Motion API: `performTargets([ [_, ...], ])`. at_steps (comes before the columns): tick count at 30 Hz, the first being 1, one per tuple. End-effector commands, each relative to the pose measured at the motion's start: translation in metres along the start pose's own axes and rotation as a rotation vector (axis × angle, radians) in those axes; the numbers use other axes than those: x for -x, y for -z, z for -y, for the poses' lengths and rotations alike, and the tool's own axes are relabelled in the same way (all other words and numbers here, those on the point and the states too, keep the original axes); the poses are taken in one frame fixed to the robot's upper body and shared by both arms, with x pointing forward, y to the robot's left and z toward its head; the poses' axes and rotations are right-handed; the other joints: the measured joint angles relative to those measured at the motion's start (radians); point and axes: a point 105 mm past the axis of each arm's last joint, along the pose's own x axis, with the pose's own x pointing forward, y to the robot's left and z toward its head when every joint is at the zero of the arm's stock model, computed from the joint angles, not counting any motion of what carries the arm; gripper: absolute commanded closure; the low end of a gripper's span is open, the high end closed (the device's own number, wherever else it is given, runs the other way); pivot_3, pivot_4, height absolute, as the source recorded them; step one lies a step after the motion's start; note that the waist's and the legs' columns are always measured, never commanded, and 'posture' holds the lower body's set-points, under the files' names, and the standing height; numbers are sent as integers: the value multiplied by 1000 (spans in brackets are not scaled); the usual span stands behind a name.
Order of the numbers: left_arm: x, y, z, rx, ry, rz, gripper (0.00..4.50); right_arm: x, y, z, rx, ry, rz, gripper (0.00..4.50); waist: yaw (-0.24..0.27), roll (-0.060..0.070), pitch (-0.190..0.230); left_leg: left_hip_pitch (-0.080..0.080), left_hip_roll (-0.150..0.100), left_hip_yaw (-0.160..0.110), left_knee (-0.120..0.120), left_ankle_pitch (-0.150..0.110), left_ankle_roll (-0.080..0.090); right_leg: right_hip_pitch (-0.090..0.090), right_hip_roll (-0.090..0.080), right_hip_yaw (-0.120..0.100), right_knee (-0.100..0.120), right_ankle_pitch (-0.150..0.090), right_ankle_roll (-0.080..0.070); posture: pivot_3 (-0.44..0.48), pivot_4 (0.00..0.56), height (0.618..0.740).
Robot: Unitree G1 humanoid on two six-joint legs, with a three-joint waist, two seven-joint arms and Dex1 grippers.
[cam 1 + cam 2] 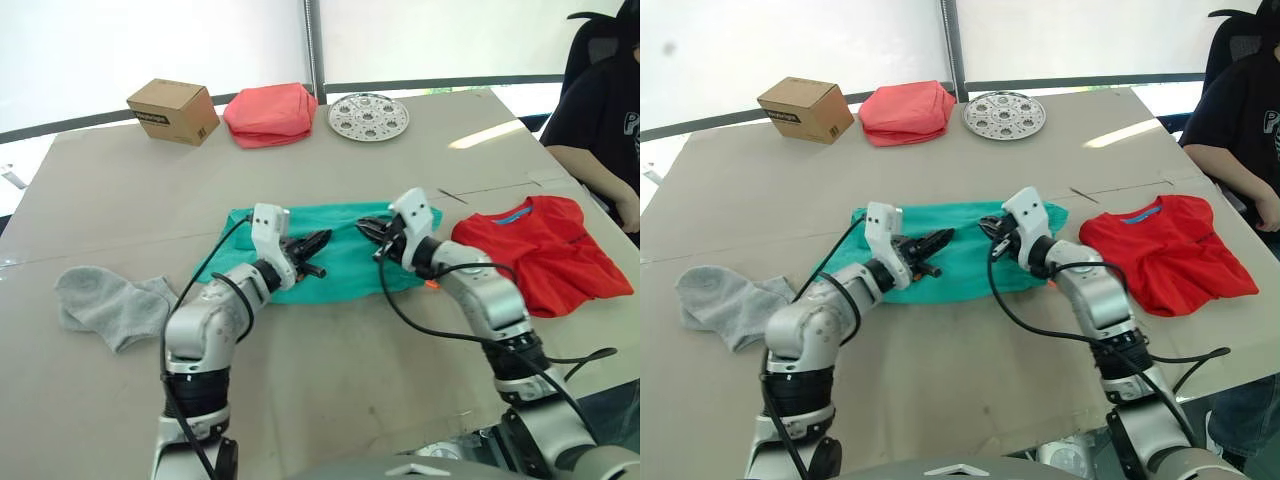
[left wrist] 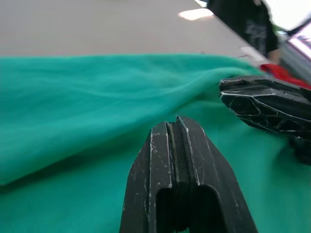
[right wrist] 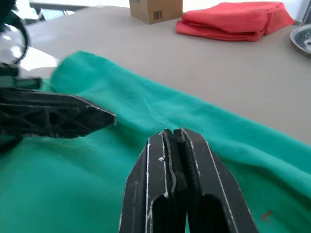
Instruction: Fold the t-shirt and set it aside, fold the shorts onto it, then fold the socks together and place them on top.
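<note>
Left hand [image 1: 318, 240] and right hand [image 1: 366, 228], fingers together, hovered over teal shorts [image 1: 340, 262] | t-shirt [image 1: 535, 250] beside right hand | advice: pinch both edges evenly, fold flat.

Bg stuff: cardboard box [image 1: 174, 111] sits at the far left of the table [image 1: 90, 190], w/ a barcode label on its side. Folded coral-pink cloth [image 1: 269, 113] is just beside it, in the middle. Round silver perforated plate [image 1: 368, 116] is next to that, on the right. Person in a black top [image 1: 600, 110] sits at the far right edge, forearm resting by the table.
</note>
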Motion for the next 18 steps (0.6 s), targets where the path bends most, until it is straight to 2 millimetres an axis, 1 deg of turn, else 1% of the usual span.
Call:
performTargets([
  [1, -1, 2, -16, -91, -127, 43, 4488, -3, 9, 2, 11, 61, 27, 4500, 0, 0, 0, 0, 0, 0, -1, 0, 0, 0, 0, 0, 0, 0, 0, 0, 150, 740],
  [3, 1, 6, -38, -123, -242, 42, 4488, -3, 17, 2, -2, 84, 18, 4500, -1, 1, -1, 0, 0, 0, -2, 0, 0, 0, 1, 0, 0, 0, 0, 0, 150, 740],
  [4, 4, 5, -61, -131, -355, 44, 4488, -1, 24, 1, -1, 89, 7, 4500, -2, 1, -1, 0, 0, 0, -3, 0, 0, 0, 1, 0, 0, 0, 0, 0, 150, 740],
  [6, 11, 2, -94, -136, -517, 55, 4488, 3, 34, 1, 7, 89, -9, 4500, -2, 1, -2, 1, 1, 0, -3, 0, 0, 0, 1, 0, 0, 0, 0, 0, 150, 740],
  [9, 22, -4, -127, -131, -656, 86, 4488, 7, 42, 2, 15, 97, -15, 4500, -5, 2, -6, 2, 1, 0, -3, 0, 0, 0, 2, 0, -1, 0, 0, 0, 150, 740],
  [11, 32, -8, -144, -130, -720, 110, 4488, 11, 44, 6, 10, 118, -17, 4500, -5, 2, -6, 3, 1, 0, -3, 0, 0, 1, 2, 0, -1, 0, 0, 0, 150, 740],
  [12, 42, -9, -156, -127, -751, 117, 4488, 14, 46, 11, 10, 140, -16, 4500, -4, 2, -6, 3, 1, 0, -3, 0, 0, 1, 2, 0, -1, 0, 0, 0, 150, 740],
  [14, 57, -10, -168, -116, -770, 134, 4488, 21, 44, 20, 15, 170, -7, 4500, -6, 2, -7, 3, 1, -1, -3, 0, 0, 1, 2, 0, -1, 0, 0, 0, 150, 740],
  [15, 61, -14, -169, -103, -762, 164, 4488, 24, 41, 24, 22, 178, 5, 4500, -5, 2, -7, 3, 1, -1, -4, 0, 0, 1, 1, 0, -1, 0, 0, 0, 150, 740],
  [17, 59, -27, -158, -82, -669, 243, 4488, 32, 26, 29, 18, 174, 48, 4500, 1, 2, -6, 2, 1, -1, -4, 0, 0, 1, 1, 0, -1, 0, 0, 0, 150, 740],
  [18, 58, -35, -148, -77, -599, 281, 4500, 38, 15, 29, -8, 157, 78, 3884, 6, 2, -6, 1, 0, -2, -4, 0, 0, 1, 1, -1, -1, 0, 0, 0, 150, 740],
])
